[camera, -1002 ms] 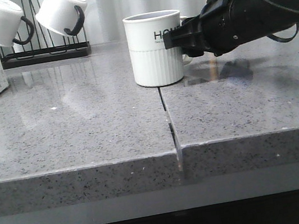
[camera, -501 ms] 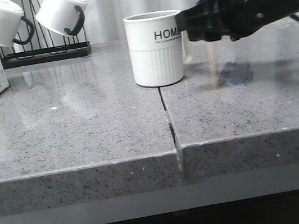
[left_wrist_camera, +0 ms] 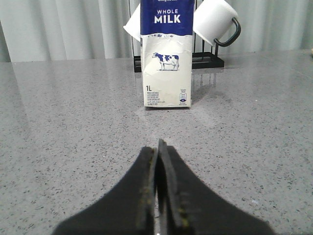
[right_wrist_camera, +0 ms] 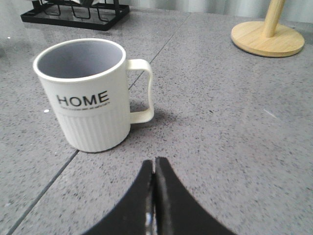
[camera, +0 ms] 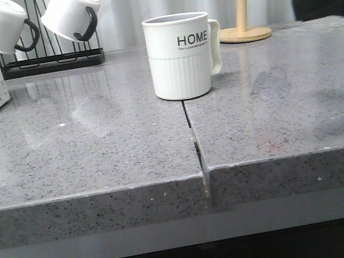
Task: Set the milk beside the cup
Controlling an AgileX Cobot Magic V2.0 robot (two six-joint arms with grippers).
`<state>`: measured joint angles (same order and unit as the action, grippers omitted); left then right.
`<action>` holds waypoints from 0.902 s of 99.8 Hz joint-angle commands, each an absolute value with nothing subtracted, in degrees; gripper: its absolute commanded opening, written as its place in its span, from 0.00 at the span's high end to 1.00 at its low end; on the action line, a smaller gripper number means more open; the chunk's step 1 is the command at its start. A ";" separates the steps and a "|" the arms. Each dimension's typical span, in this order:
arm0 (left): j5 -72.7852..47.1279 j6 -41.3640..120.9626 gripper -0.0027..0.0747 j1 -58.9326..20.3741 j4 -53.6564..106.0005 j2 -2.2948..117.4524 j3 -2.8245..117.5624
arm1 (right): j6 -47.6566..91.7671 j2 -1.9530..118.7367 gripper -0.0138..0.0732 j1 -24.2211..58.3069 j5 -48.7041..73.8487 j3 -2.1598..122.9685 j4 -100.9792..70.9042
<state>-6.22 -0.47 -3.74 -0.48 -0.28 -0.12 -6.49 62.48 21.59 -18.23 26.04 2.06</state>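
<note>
1. Now the right arm is almost gone from the front view; half a second ago its dark body was stretched right beside the cup (camera: pixel 181 55), and one second ago it crossed over the handle side. Only a dark block remains at the far right edge.
2. The cup stands upright on the grey counter (camera: pixel 96 147), over the seam between the two slabs, with its handle to the right. It seems not to have moved between the pictures.
3. In the right wrist view, the right gripper (right_wrist_camera: pixel 155 169) is drawn back from the cup, with bare counter between them. Its two fingers are pressed together and nothing is between them.
4. The milk (left_wrist_camera: pixel 166 54) stands upright far at the left of the counter, well apart from the cup, in front of a black rack (camera: pixel 50 60) where white mugs (camera: pixel 69 14) hang. In the front view, only its side shows at the left edge.
5. The left gripper (left_wrist_camera: pixel 158 149) looks straight at the carton front, but is apart from it. Its fingers are also closed tight and hold nothing.
6. My judgement: the right arm has cleared the space around the cup, so the place beside it is free. The milk is not yet touched, so the main work is still ahead. The left gripper must first open wide, because the carton is broad.
</note>
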 commanded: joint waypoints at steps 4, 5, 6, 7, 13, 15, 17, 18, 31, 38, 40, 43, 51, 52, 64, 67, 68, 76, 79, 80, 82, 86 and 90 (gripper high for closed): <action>-1.44 -0.82 0.99 -3.75 0.00 -2.20 -2.37 | -6.48 53.65 0.92 21.52 -17.13 25.34 2.22; -1.44 -0.82 0.99 -3.75 0.00 -2.20 -2.37 | -6.48 52.70 0.92 21.52 -16.86 25.20 2.22; -1.44 -0.82 0.99 -3.75 0.00 -2.20 -2.37 | -6.48 52.22 0.92 21.52 -16.38 24.98 2.22; -1.44 -0.82 0.99 -3.75 0.00 -2.20 -2.37 | -6.48 51.26 0.92 21.52 -16.09 24.86 2.22; -1.44 -0.82 0.99 -3.75 0.00 -2.20 -2.37 | -6.48 47.64 0.92 21.52 -13.47 23.79 2.22; -1.44 -0.82 0.99 -3.75 0.00 -2.20 -2.37 | -6.48 46.21 0.92 21.52 -12.47 23.59 2.22; -1.44 -0.82 0.99 -3.75 0.00 -2.20 -2.37 | -6.48 44.70 0.92 21.52 -11.89 23.26 2.22; -1.44 -0.82 0.99 -3.75 0.00 -2.20 -2.37 | -6.48 44.21 0.92 21.52 -11.33 23.05 2.22; -0.92 -0.82 0.99 -3.75 -0.34 -2.20 -2.37 | -6.48 34.92 0.92 21.52 -5.36 21.45 2.16; -0.36 -0.82 0.99 -3.75 -0.34 -2.20 -2.37 | -6.48 30.35 0.92 21.52 -2.51 20.65 1.61; -0.36 -0.82 0.99 -3.75 -0.34 -2.20 -2.37 | -6.48 29.03 0.92 21.52 -1.81 20.42 1.37; -0.36 -0.82 0.99 -3.75 -0.34 -2.20 -2.37 | -6.48 27.41 0.92 21.52 -0.84 20.08 1.10; -0.46 -0.82 0.99 -3.75 -0.34 -2.20 -2.37 | -6.48 22.90 0.92 21.52 1.68 19.05 0.96; -0.46 -0.82 0.99 -3.75 -0.34 -2.20 -2.37 | -6.48 22.56 0.92 21.52 1.92 18.97 0.96; -0.46 -0.82 0.99 -3.75 -0.34 -2.20 -2.37 | -6.48 17.51 0.92 21.52 5.87 18.21 0.90; -0.46 -0.82 0.99 -3.75 -0.34 -2.20 -2.37 | -6.48 16.65 0.92 21.52 7.12 18.22 0.90; -0.46 -0.82 0.99 -3.75 -0.34 -2.20 -2.37 | -6.48 16.28 0.92 21.52 7.33 18.22 0.90; -0.46 -0.82 0.99 -3.75 -0.34 -2.20 -2.37 | -6.48 14.98 0.92 21.52 8.81 18.22 0.90; -0.46 -0.82 0.99 -3.75 -0.34 -2.20 -2.37 | -6.48 14.74 0.92 21.52 8.97 18.22 0.90; -0.46 -0.82 0.99 -3.75 -0.34 -2.20 -2.37 | -6.48 14.75 0.92 21.52 9.02 18.22 0.90; -0.35 -0.82 0.99 -3.75 -0.34 -2.20 -2.37 | -6.48 14.75 0.92 21.52 9.08 18.22 0.90; 0.00 -0.82 0.99 -3.75 -0.34 -2.20 -2.37 | -6.48 14.69 0.92 21.52 9.08 18.22 0.90; 0.00 -0.72 0.99 -3.75 -0.34 -2.20 -2.37 | -6.48 14.69 0.92 21.52 9.08 18.22 0.90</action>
